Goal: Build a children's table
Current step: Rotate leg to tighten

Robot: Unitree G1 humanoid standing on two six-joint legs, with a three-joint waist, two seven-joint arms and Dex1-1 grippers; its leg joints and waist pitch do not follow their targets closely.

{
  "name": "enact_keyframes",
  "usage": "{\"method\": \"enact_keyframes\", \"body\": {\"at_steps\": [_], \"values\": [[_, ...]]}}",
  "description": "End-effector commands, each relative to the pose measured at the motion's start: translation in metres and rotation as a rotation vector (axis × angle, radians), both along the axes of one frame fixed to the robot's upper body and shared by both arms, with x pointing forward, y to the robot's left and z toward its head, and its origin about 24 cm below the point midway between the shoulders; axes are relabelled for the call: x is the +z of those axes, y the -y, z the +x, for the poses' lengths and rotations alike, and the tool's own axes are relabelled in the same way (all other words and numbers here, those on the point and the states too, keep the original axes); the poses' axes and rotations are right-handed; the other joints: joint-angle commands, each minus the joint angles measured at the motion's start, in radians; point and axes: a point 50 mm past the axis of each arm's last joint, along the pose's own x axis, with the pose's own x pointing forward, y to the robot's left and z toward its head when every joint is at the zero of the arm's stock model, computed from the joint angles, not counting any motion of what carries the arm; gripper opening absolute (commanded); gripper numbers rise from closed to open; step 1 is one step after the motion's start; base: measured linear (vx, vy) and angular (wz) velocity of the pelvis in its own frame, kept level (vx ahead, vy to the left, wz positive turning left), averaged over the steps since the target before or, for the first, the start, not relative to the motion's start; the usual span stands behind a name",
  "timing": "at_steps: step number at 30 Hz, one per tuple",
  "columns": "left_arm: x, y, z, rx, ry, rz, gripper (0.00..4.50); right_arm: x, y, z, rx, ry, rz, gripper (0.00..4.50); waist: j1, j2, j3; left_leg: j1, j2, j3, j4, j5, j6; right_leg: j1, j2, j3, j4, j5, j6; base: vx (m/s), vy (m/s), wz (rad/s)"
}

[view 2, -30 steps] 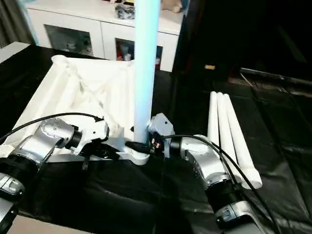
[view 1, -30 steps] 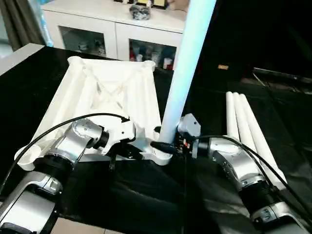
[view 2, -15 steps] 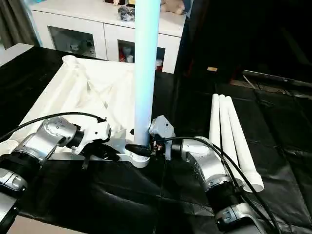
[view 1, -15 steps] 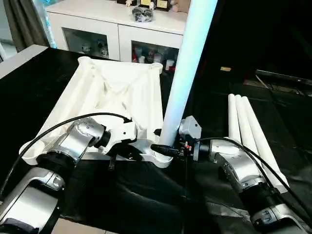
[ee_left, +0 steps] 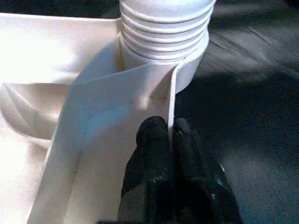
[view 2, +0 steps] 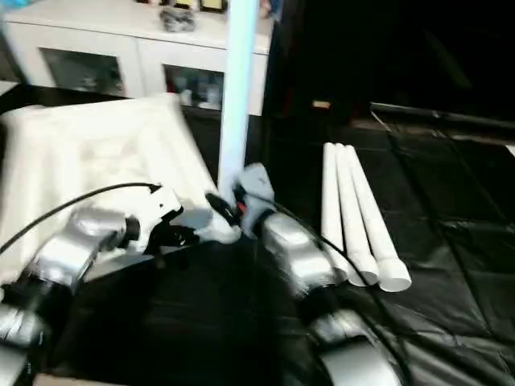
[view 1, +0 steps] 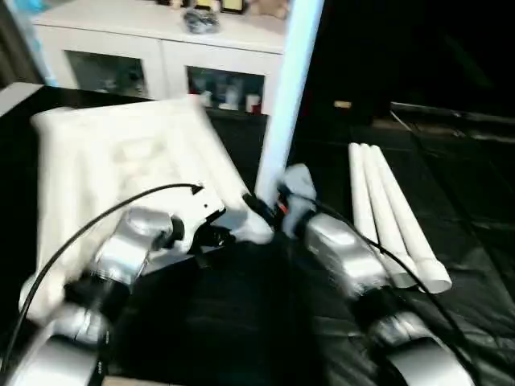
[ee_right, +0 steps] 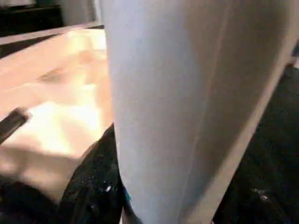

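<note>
The white tabletop lies underside up on the black-covered table. One white leg stands upright in its near right corner socket, and the leg's ribbed end shows in the left wrist view. My left gripper is shut on the tabletop's thin rim just beside that socket. From the right, my right gripper holds the base of the upright leg, with one black finger pressed against its side.
Three loose white legs lie side by side on the black cover to the right. A white glass-door cabinet stands behind the table. Black cables run along both forearms.
The head views have swung and blurred, so the camera moved. Both grippers keep their holds on the rim and on the upright leg.
</note>
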Motion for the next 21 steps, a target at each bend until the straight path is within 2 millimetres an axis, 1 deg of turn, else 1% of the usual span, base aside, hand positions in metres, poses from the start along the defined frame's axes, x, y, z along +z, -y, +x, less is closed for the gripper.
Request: {"method": "enact_keyframes", "body": {"at_steps": [1, 2, 3, 4, 5, 6, 7, 8, 9, 10, 11, 12, 13, 14, 16, 17, 18, 19, 20, 21], "values": [[0.026, 0.035, -0.004, -0.079, 0.074, -0.148, 0.0, -0.049, 0.007, -0.015, -0.058, -0.245, -0.113, 1.91, 0.012, 0.007, -0.043, -0.017, 0.065, -0.02, -0.085, -0.252, 0.0, 0.039, -0.113, 0.078, -0.079, -0.442, -0.15, 0.0, 0.0, 0.0], [0.025, 0.039, -0.006, -0.087, 0.074, -0.146, 0.0, -0.05, 0.006, -0.015, -0.057, -0.25, -0.121, 1.91, 0.014, 0.011, -0.043, -0.02, 0.063, -0.016, -0.084, -0.214, 0.013, 0.04, -0.11, 0.079, -0.074, -0.393, -0.163, 0.055, -0.013, 0.05], [0.024, 0.04, -0.005, -0.091, 0.074, -0.14, 0.0, -0.05, 0.005, -0.015, -0.055, -0.25, -0.126, 1.91, 0.017, 0.012, -0.044, -0.018, 0.062, -0.014, -0.082, -0.199, 0.019, 0.039, -0.11, 0.08, -0.073, -0.371, -0.168, 0.055, -0.013, 0.05], [0.022, 0.041, -0.005, -0.091, 0.074, -0.133, 0.0, -0.05, 0.004, -0.015, -0.049, -0.248, -0.128, 1.91, 0.018, 0.009, -0.048, -0.022, 0.06, -0.012, -0.082, -0.161, 0.03, 0.044, -0.107, 0.081, -0.065, -0.315, -0.177, 0.059, -0.02, 0.04], [0.021, 0.042, -0.003, -0.086, 0.076, -0.119, 0.0, -0.05, 0.003, -0.016, -0.046, -0.25, -0.131, 1.91, 0.022, 0.009, -0.051, -0.021, 0.061, -0.011, -0.082, -0.126, 0.038, 0.046, -0.105, 0.081, -0.059, -0.262, -0.186, 0.055, -0.023, 0.02], [0.02, 0.042, -0.003, -0.081, 0.078, -0.115, 0.0, -0.05, 0.003, -0.016, -0.047, -0.25, -0.133, 1.91, 0.024, 0.008, -0.051, -0.022, 0.059, -0.009, -0.082, -0.107, 0.046, 0.05, -0.105, 0.08, -0.057, -0.239, -0.19, 0.055, -0.023, 0.02], [0.02, 0.041, -0.002, -0.069, 0.081, -0.102, 0.0, -0.051, 0.002, -0.016, -0.047, -0.252, -0.136, 1.91, 0.026, 0.011, -0.051, -0.022, 0.059, -0.009, -0.082, -0.105, 0.048, 0.05, -0.106, 0.08, -0.056, -0.238, -0.191, 0.0, 0.0, 0.0], [0.02, 0.038, -0.001, -0.037, 0.081, -0.089, 0.0, -0.051, 0.0, -0.015, -0.053, -0.254, -0.14, 1.91, 0.027, 0.02, -0.049, -0.019, 0.06, -0.009, -0.083, -0.117, 0.043, 0.048, -0.105, 0.08, -0.059, -0.254, -0.19, 0.0, 0.0, 0.0], [0.02, 0.037, -0.001, -0.025, 0.081, -0.085, 0.0, -0.051, -0.001, -0.015, -0.052, -0.253, -0.141, 1.91, 0.024, 0.015, -0.049, -0.019, 0.06, -0.009, -0.084, -0.128, 0.04, 0.049, -0.104, 0.079, -0.061, -0.269, -0.187, 0.0, 0.0, 0.0], [0.02, 0.037, 0.0, -0.022, 0.081, -0.084, 0.0, -0.051, -0.001, -0.015, -0.051, -0.253, -0.141, 1.91, 0.024, 0.015, -0.045, -0.018, 0.06, -0.011, -0.086, -0.162, 0.032, 0.048, -0.105, 0.077, -0.068, -0.327, -0.176, 0.0, 0.0, 0.0], [0.021, 0.035, -0.001, -0.009, 0.082, -0.073, 0.0, -0.052, -0.002, -0.015, -0.053, -0.253, -0.144, 1.91, 0.022, 0.019, -0.043, -0.015, 0.061, -0.012, -0.087, -0.199, 0.02, 0.044, -0.105, 0.077, -0.073, -0.378, -0.162, 0.0, 0.0, 0.0], [0.021, 0.034, -0.001, -0.004, 0.082, -0.069, 0.0, -0.052, -0.002, -0.015, -0.052, -0.257, -0.143, 1.91, 0.022, 0.019, -0.043, -0.015, 0.061, -0.012, -0.087, -0.199, 0.02, 0.044, -0.105, 0.077, -0.073, -0.378, -0.162, 0.0, 0.0, 0.0], [0.021, 0.032, 0.0, 0.013, 0.084, -0.054, 0.0, -0.053, -0.002, -0.015, -0.05, -0.264, -0.144, 1.91, 0.021, 0.021, -0.041, -0.011, 0.06, -0.015, -0.089, -0.245, 0.009, 0.04, -0.103, 0.074, -0.081, -0.442, -0.137, 0.0, 0.0, 0.0], [0.02, 0.031, 0.0, 0.02, 0.084, -0.049, 0.0, -0.053, -0.002, -0.015, -0.046, -0.255, -0.155, 1.91, 0.019, 0.019, -0.041, -0.012, 0.06, -0.016, -0.09, -0.259, 0.005, 0.04, -0.103, 0.073, -0.083, -0.46, -0.127, 0.0, 0.0, 0.0], [0.02, 0.03, 0.001, 0.028, 0.085, -0.049, 0.0, -0.053, -0.002, -0.016, -0.04, -0.252, -0.158, 1.91, 0.019, 0.02, -0.041, -0.012, 0.059, -0.017, -0.09, -0.263, 0.006, 0.038, -0.103, 0.074, -0.085, -0.463, -0.12, 0.0, 0.0, 0.0], [0.02, 0.029, 0.002, 0.031, 0.087, -0.048, 0.0, -0.054, -0.002, -0.016, -0.043, -0.258, -0.149, 1.91, 0.018, 0.021, -0.042, -0.012, 0.059, -0.017, -0.089, -0.26, 0.006, 0.038, -0.103, 0.075, -0.084, -0.452, -0.122, 0.0, 0.0, 0.0], [0.02, 0.028, 0.003, 0.036, 0.09, -0.045, 0.0, -0.054, 0.0, -0.016, -0.055, -0.266, -0.129, 2.26, 0.019, 0.023, -0.042, -0.012, 0.06, -0.017, -0.09, -0.258, 0.007, 0.038, -0.103, 0.075, -0.083, -0.446, -0.124, 0.0, 0.0, 0.0], [0.02, 0.027, 0.003, 0.038, 0.091, -0.044, 0.0, -0.054, 0.0, -0.016, -0.06, -0.268, -0.122, 2.26, 0.019, 0.022, -0.042, -0.012, 0.06, -0.016, -0.09, -0.258, 0.008, 0.037, -0.102, 0.076, -0.083, -0.438, -0.128, 0.0, 0.0, 0.0], [0.02, 0.026, 0.005, 0.041, 0.097, -0.037, 0.0, -0.053, 0.002, -0.015, -0.066, -0.264, -0.115, 2.26, 0.021, 0.024, -0.043, -0.011, 0.06, -0.015, -0.089, -0.251, 0.008, 0.036, -0.103, 0.077, -0.083, -0.425, -0.136, 0.0, 0.0, 0.0], [0.02, 0.025, 0.006, 0.043, 0.101, -0.033, 0.0, -0.053, 0.002, -0.015, -0.069, -0.261, -0.113, 2.5, 0.022, 0.023, -0.044, -0.011, 0.06, -0.015, -0.088, -0.246, 0.008, 0.037, -0.103, 0.077, -0.082, -0.414, -0.138, 0.0, 0.0, 0.0]]}}
